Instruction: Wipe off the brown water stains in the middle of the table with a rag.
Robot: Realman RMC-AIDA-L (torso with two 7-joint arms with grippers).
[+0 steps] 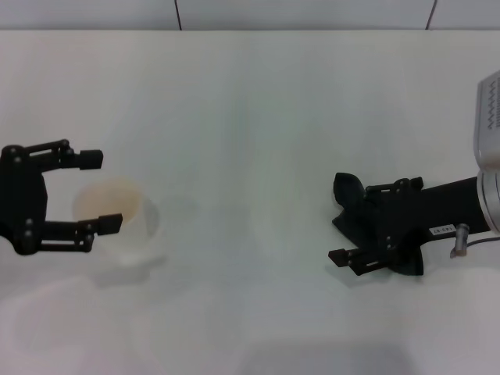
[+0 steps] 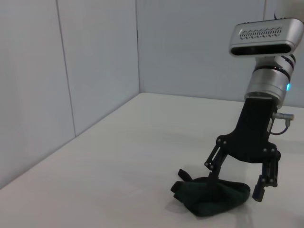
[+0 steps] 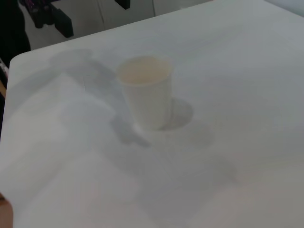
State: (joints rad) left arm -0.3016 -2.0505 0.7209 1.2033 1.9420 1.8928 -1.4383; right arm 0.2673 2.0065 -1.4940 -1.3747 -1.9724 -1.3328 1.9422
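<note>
Soft, matt dark cloth rag [image 2: 211, 194] on smooth white table [image 1: 250, 117]; opaque white cup [image 3: 145, 90].

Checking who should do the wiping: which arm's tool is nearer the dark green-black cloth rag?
Right. The right tool is down over the dark green-black cloth rag, fingers straddling it. The left tool sits open across the white table, around a white cup.

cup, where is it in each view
Head view: the cup stands at left, between the open left gripper's fingers.
Left wrist view: not in it.
Right wrist view: upright, near centre.
Shared landmark: the white table.
</note>
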